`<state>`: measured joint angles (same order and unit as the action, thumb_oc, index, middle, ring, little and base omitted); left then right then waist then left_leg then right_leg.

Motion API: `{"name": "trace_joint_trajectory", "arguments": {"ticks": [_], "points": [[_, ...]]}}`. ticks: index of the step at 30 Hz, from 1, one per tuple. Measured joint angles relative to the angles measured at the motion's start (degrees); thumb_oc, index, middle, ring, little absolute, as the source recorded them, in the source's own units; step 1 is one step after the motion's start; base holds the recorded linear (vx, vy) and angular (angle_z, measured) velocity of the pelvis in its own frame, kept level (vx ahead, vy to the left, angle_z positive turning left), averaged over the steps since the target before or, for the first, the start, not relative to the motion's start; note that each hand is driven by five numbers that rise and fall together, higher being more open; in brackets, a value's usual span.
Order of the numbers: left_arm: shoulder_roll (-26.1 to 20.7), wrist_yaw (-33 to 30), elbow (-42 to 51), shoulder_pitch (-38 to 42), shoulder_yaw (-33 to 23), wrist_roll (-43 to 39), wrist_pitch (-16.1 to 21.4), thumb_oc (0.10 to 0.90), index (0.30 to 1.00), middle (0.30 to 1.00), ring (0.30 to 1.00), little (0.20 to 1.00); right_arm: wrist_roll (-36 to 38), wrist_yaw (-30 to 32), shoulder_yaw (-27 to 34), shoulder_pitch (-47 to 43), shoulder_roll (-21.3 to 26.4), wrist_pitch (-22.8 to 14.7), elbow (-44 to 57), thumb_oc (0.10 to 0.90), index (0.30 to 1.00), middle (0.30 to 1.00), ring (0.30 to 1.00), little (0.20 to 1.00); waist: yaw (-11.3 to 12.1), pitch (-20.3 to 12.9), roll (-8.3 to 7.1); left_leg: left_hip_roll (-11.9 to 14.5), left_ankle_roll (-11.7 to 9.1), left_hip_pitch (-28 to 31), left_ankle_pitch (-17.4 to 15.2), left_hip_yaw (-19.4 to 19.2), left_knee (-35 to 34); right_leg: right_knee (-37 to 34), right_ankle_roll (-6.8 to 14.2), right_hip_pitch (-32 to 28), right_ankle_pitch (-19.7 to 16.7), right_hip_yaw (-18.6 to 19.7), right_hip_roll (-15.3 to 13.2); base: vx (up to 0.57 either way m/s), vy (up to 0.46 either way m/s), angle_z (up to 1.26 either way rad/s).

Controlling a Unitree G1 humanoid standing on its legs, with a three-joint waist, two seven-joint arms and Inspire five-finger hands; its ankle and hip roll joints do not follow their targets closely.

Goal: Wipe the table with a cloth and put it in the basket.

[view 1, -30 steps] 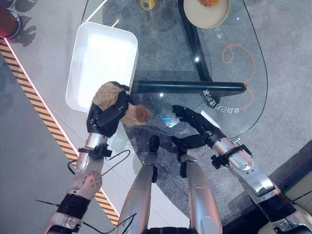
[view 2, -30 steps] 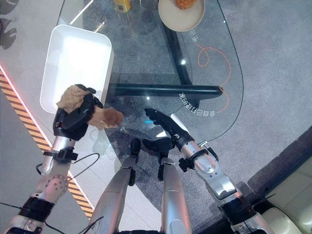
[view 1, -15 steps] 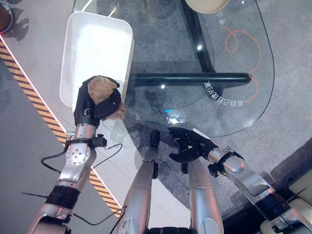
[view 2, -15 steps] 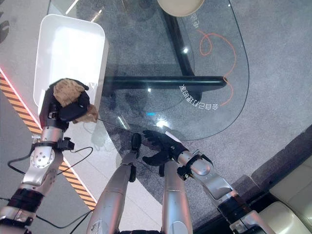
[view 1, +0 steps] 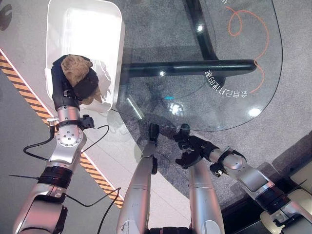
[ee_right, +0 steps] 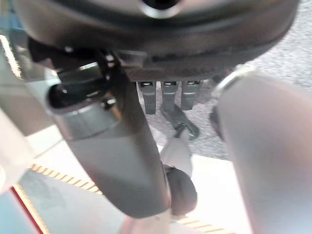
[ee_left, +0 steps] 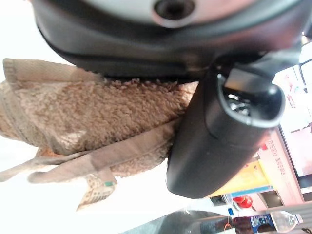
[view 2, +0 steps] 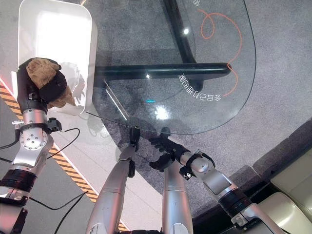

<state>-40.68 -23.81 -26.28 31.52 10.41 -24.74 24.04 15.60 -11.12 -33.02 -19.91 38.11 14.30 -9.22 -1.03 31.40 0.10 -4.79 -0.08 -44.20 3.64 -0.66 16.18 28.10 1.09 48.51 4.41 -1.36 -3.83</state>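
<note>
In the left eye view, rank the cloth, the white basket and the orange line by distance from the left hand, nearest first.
1. cloth: held in the left hand, over the basket's near end.
2. white basket: directly below and beyond the hand.
3. orange line: far right, printed on the glass table.

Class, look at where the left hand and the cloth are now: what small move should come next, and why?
Probably open the left hand and let the brown cloth drop. The fingers are curled round the cloth, and the hand is over the near end of the white basket, beside the glass table, so releasing should land it inside.
</note>
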Motion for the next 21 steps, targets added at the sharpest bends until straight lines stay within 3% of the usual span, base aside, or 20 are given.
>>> {"name": "trace_joint_trajectory", "arguments": {"ticks": [6, 9, 13, 21], "points": [[-1.17, -0.44, -2.80, 4.31, 0.49, 0.30, -0.09, 0.100, 0.300, 0.300, 0.300, 0.200, -0.50, 0.00, -0.66, 0.41, -0.57, -1.17, -2.06, 0.800, 0.900, 0.900, 0.900, 0.900, -0.68, -0.01, -0.01, -0.01, -0.02, -1.12, 0.01, 0.23, 0.38, 0.15, -0.03, 0.95, -0.02, -0.29, -0.21, 0.00, 0.000, 0.00], [-2.86, -1.57, -8.74, 9.72, 3.45, 2.54, -2.45, 0.100, 0.300, 0.300, 0.300, 0.200, -0.48, 0.00, -0.84, 0.35, -1.09, -1.65, -2.06, 0.800, 0.900, 0.900, 0.900, 0.900, -1.21, -0.02, -0.03, 0.09, -0.06, -1.89, -0.02, 0.48, 0.65, 0.02, -0.09, 1.38, -0.06, -0.69, -0.23, 0.02, 0.037, 0.02], [-5.08, -2.05, -12.02, 12.00, 4.49, 2.50, -3.39, 0.100, 0.300, 0.300, 0.300, 0.200, -0.45, 0.00, -0.77, 0.12, -1.05, -3.30, -2.03, 0.800, 0.900, 0.900, 0.900, 0.900, -2.32, -0.02, -0.04, 0.10, -0.14, -3.79, 0.01, 1.04, 1.26, -0.04, -0.18, 2.75, -0.14, -1.31, -0.26, 0.02, 0.024, 0.05], [-5.37, -1.57, -13.85, 14.57, 4.95, -0.13, -3.40, 0.100, 0.300, 0.300, 0.300, 0.200, -0.45, 0.11, -0.50, -0.59, -0.64, -4.51, -2.01, 0.800, 0.900, 0.900, 0.900, 0.900, -2.37, -0.09, -0.45, 0.22, -0.27, -6.58, -0.09, 1.18, 2.37, -0.02, -0.29, 4.90, -0.35, -1.63, -0.22, 0.00, 0.009, 0.00]]}}
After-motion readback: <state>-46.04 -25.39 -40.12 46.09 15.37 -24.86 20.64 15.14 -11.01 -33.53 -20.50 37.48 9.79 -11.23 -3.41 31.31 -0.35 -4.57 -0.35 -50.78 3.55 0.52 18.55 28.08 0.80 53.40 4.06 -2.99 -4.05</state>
